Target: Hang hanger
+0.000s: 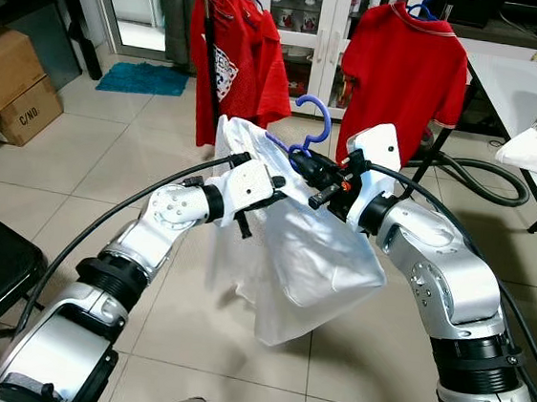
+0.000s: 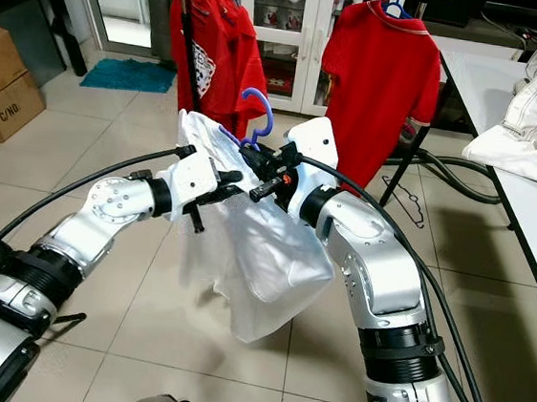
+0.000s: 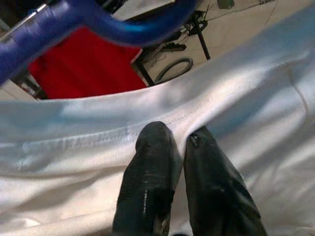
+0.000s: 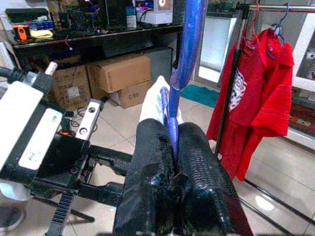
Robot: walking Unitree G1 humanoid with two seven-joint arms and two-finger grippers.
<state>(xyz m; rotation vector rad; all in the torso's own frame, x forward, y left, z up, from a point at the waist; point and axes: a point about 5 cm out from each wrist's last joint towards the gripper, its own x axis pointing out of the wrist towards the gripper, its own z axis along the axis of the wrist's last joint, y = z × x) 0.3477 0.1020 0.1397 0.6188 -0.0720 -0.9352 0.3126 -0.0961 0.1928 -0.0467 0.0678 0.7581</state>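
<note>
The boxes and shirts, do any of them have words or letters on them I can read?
"C/NO" is what the print on the lower cardboard box seems to say.
White print on the red shirt on the rack: too blurred to read.
Labels on the boxes under the desk: too small to read.

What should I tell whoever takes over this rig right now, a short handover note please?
Right gripper: shut on the blue hanger, just below its hook.
Left gripper: shut on the white garment that hangs from the hanger.
Both are held up in mid-air before the robot; the clothes rack with red shirts stands ahead.
Done: hanger lifted.
Left: approach and hook it on the rail.
</note>
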